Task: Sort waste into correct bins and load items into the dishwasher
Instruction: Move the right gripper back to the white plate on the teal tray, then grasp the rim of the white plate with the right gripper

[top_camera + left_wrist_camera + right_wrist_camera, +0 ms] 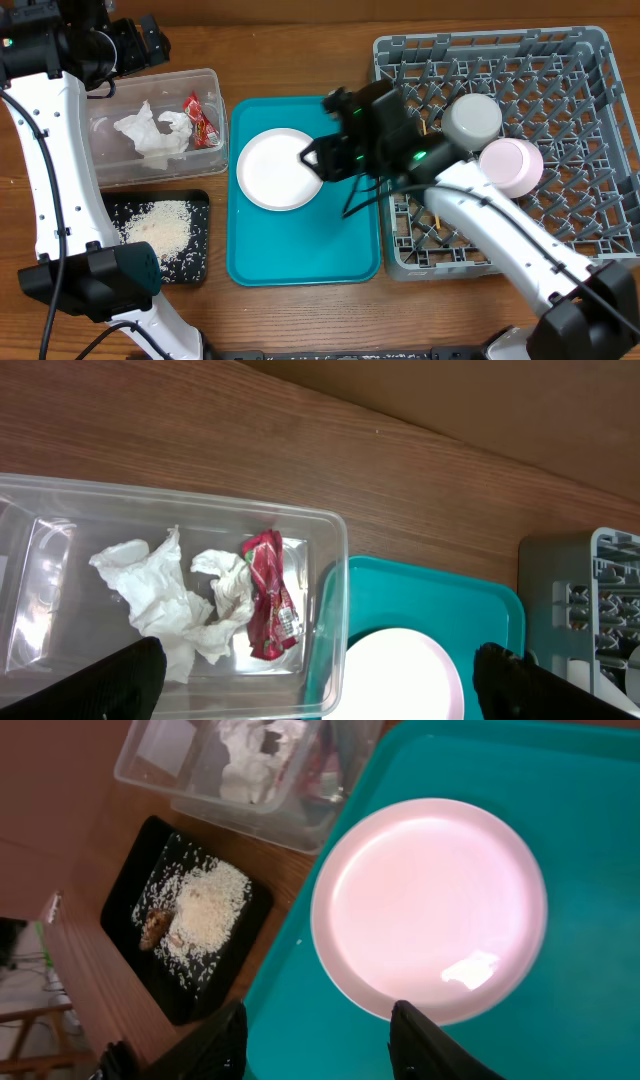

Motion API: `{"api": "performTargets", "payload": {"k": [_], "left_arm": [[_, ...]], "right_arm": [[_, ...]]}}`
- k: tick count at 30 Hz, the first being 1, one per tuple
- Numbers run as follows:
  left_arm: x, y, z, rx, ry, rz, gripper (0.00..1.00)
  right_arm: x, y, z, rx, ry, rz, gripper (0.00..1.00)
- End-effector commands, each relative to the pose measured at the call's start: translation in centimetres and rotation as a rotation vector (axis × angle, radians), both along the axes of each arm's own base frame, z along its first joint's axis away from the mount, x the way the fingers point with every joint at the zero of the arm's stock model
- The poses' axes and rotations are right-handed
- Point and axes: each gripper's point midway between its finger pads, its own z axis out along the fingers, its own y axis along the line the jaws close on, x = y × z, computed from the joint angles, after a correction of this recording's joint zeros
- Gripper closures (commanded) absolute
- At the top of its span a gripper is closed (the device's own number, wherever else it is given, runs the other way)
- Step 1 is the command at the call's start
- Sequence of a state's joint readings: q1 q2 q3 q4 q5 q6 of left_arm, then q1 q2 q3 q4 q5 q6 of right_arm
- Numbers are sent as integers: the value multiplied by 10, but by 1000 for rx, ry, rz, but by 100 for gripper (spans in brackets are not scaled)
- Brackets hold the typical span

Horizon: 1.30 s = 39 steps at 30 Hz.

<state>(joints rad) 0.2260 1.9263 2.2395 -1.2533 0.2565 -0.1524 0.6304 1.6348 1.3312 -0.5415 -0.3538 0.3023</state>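
The pale pink plate (275,170) lies on the teal tray (300,255); it also shows in the right wrist view (430,910). My right gripper (325,160) is open and empty and hovers over the plate's right edge (320,1045). The clear tub (205,85) holds white napkins (150,130) and a red wrapper (200,118). My left gripper (140,45) is open and empty above the tub's far side (320,695). The black tray (195,205) holds rice scraps (160,225). The grey-white bowl (472,118) and pink bowl (512,165) sit in the grey dish rack (590,60). The cup is out of view.
The teal tray lies between the two bins on the left and the rack on the right. A thin wooden stick (437,215) pokes up in the rack's front left part. The right arm reaches across the rack's left side.
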Motion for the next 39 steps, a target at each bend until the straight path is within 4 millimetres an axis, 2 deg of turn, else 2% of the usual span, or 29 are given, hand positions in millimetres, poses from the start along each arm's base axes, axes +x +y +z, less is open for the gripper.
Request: {"api": "performTargets", "payload": {"k": [1, 4, 10, 16, 22, 30, 39], "left_arm": [[0, -1, 6, 2, -13, 6, 0], [0, -1, 6, 2, -13, 6, 0], [0, -1, 6, 2, -13, 6, 0], [0, -1, 6, 2, -13, 6, 0], [0, -1, 6, 2, -13, 6, 0], [0, -1, 6, 2, -13, 6, 0], [0, -1, 6, 2, -13, 6, 0]], "right_arm": [[7, 11, -17, -124, -95, -92, 52], [9, 20, -35, -208, -154, -128, 53], [15, 33, -93, -325, -153, -139, 53], [19, 28, -142, -397, -94, -138, 53], [21, 7, -160, -458, -38, -157, 52], [24, -35, -172, -531, 74, -239, 50], [26, -44, -174, -530, 106, -256, 51]]}}
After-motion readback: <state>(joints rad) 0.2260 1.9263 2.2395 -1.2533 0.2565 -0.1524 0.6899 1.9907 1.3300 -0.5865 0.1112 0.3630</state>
